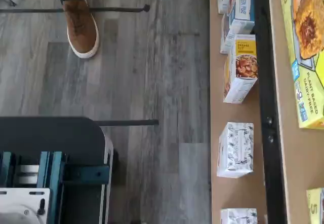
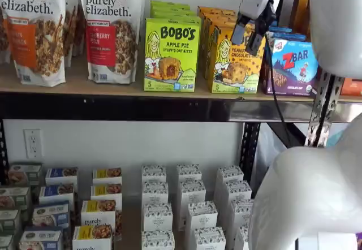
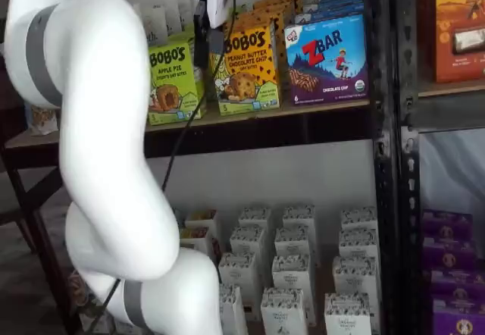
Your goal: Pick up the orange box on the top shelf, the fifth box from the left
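Observation:
The orange box (image 2: 235,63) stands on the top shelf (image 2: 113,86), between the green Bobo's Apple Pie box (image 2: 171,55) and the blue ZBar box (image 2: 294,63). It reads "Peanut Butter Chocolate Chip" and also shows in a shelf view (image 3: 246,70). My gripper (image 2: 248,39) hangs in front of the orange box's upper part, apart from it. A gap shows between its two black fingers, and they hold nothing. It also shows in a shelf view (image 3: 208,43), level with the gap between the green box (image 3: 173,85) and the orange one.
More orange cartons stand behind the front one. Purely Elizabeth bags (image 2: 110,29) stand at the shelf's left. Small white boxes (image 2: 189,205) fill the lower shelf. A person's brown shoe (image 1: 80,26) is on the grey floor. My white arm (image 3: 106,161) is in front of the shelves.

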`<state>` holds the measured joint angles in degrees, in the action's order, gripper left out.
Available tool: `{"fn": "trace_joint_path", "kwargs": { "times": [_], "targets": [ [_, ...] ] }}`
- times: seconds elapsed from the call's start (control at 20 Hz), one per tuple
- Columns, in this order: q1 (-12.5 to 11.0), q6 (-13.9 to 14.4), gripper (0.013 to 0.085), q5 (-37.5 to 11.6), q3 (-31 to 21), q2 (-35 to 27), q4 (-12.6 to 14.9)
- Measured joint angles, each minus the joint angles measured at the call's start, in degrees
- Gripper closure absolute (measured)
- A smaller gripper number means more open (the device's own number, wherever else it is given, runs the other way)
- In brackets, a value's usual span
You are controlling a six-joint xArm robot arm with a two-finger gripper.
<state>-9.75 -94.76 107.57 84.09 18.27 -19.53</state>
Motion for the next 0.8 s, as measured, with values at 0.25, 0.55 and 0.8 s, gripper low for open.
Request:
{"fn": "trace_joint_path", "kwargs": {
  "times": [0.25, 0.55, 0.8],
  "targets": [
    [1.9, 2.0, 0.0130, -2.0, -1.3, 1.4, -1.2],
    [1.4, 2.8, 0.0130, -0.5, 0.4, 0.4, -4.6],
    [-0.5, 2.4, 0.0130, -3.2, 0.6, 0.3, -9.0]
  ]
}}
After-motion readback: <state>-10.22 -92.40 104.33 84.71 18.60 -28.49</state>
